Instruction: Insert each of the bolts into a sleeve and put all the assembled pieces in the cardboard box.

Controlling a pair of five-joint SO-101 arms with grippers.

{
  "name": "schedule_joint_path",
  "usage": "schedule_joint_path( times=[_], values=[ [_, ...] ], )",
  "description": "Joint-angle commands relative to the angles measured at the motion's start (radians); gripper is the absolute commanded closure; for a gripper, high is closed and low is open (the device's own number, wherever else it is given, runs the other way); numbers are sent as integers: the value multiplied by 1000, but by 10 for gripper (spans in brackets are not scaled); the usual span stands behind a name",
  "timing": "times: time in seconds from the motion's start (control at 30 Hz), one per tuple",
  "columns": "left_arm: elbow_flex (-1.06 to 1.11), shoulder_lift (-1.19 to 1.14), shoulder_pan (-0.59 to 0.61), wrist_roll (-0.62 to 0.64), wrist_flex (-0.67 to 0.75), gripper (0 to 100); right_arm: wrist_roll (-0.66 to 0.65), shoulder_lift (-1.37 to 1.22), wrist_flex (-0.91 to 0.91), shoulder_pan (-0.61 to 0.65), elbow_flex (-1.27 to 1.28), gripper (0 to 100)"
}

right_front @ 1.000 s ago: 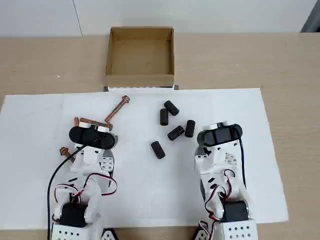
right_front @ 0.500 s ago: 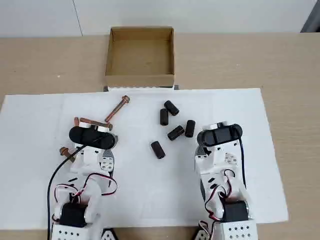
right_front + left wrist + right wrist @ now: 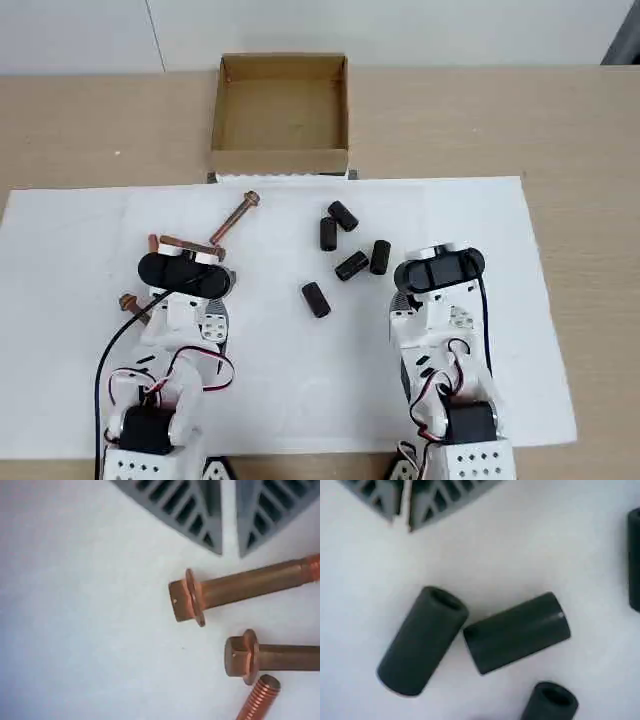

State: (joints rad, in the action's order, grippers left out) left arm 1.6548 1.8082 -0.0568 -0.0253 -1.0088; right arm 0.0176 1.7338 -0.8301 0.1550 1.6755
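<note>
Hanging nearly closed and empty, the left pincer sits over bolts, the right pincer over sleeves.

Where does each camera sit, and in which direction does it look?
High view: fixed above the table, looking down on paper, cardboard box, left arm, right arm.
Left wrist view: on the left arm's wrist, looking down past the left gripper at bolts.
Right wrist view: on the right arm's wrist, looking down past the right gripper at sleeves.
Shared: the high view also shows these bolts and sleeves.
</note>
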Motion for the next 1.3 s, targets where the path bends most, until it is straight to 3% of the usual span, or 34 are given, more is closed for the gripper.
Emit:
schedule_joint_path(
  times=[0.0, 0.83, 1.0, 1.07, 1.27],
  values=[
    [-4, 9, 0, 0, 17, 993, 5, 16, -7, 4, 12, 995],
    [-2, 9, -31, -3, 34, 992, 5, 16, -7, 4, 12, 995],
    [-90, 6, 32, -9, 31, 987, 5, 16, -7, 4, 12, 995],
    [-120, 5, 37, -66, 29, 964, 5, 16, -7, 4, 12, 995],
    [-245, 5, 41, -89, -152, 860, 5, 16, -7, 4, 12, 995]
  ],
)
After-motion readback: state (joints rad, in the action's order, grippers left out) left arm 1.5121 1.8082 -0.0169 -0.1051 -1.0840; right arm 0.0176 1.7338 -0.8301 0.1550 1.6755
